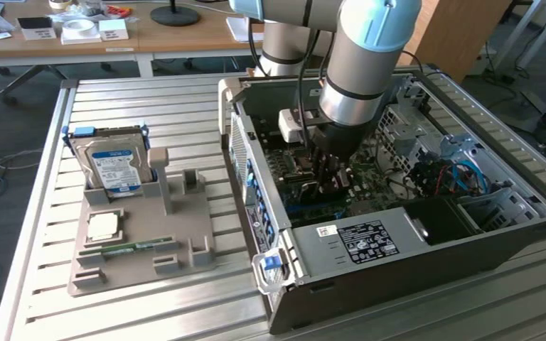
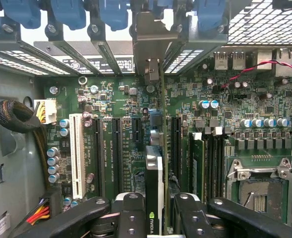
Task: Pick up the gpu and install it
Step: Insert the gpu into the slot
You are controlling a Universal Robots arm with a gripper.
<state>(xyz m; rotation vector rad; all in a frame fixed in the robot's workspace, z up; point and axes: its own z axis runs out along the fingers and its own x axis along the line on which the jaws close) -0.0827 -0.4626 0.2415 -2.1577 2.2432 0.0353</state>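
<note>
My gripper (image 2: pixel 158 218) is shut on the gpu (image 2: pixel 155 173), which I see edge-on: a thin card with a dark face and a green board. Its pale metal bracket (image 2: pixel 148 44) stands at the rear slot openings of the computer case (image 1: pixel 397 249). The card hangs over the green motherboard (image 2: pixel 121 99), in line with the long black expansion slots (image 2: pixel 97 153). I cannot tell whether its edge touches a slot. In the exterior view the arm reaches straight down into the open case, with the gripper (image 1: pixel 328 181) deep among the boards.
A white slot (image 2: pixel 76 153), memory slots (image 2: pixel 210 158) and the processor socket (image 2: pixel 257 183) flank the card. Cable bundles (image 2: pixel 14 116) lie by the case wall. Outside the case, a grey holder (image 1: pixel 140 241) carries a hard drive (image 1: pixel 111 167), a memory stick (image 1: pixel 126 249) and a chip (image 1: pixel 102 226).
</note>
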